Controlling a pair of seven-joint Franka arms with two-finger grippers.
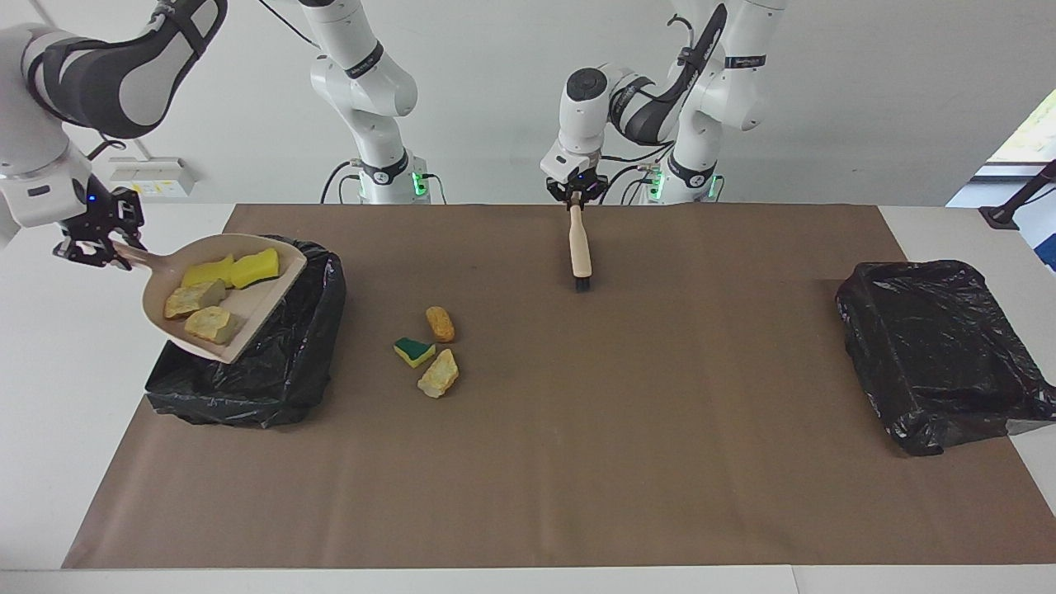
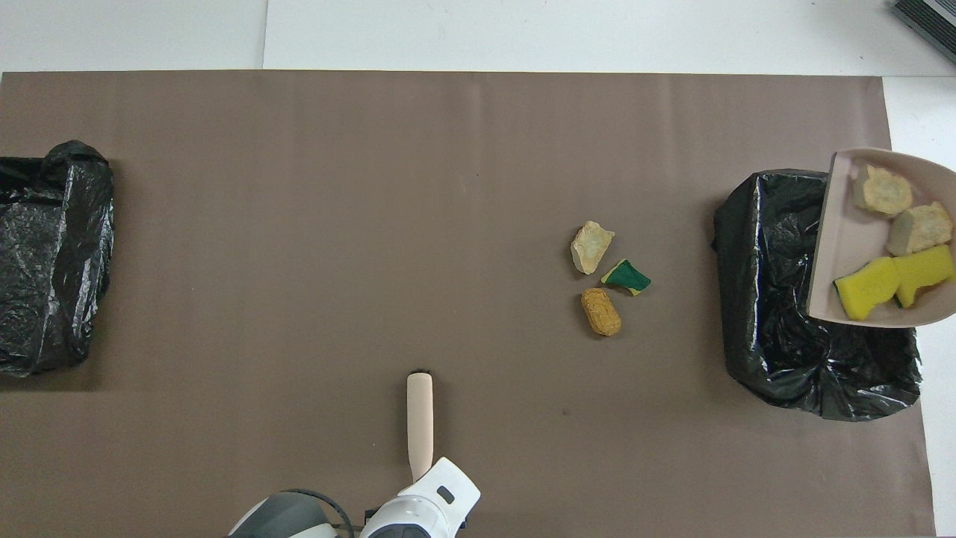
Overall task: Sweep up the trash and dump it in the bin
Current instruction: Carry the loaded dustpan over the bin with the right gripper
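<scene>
**Facing view: dustpan hanging over the bin with four pieces aboard**

Facing view is showing the trash split in two groups. Four chunks (image 1: 216, 290) are lying in the pale pink dustpan (image 1: 247, 323) at the left of the frame: two bright yellow sponge bits and two pale, crumbly lumps. Three more (image 1: 431, 346) are lying on the brown mat (image 1: 577, 429) near the middle: an orange-brown bread-like piece, a green-topped sponge bit and a pale lump.

The right gripper (image 1: 97, 241) is pinching the dustpan's handle, holding it tilted above the black-lined bin (image 1: 280, 379). Whether anything is lying in that bin cannot be told. A second black-lined bin (image 1: 940, 355) is sitting at the right of the frame.

The left gripper (image 1: 575, 196) is gripping the brush (image 1: 581, 247), bristles down, at the top centre.
</scene>
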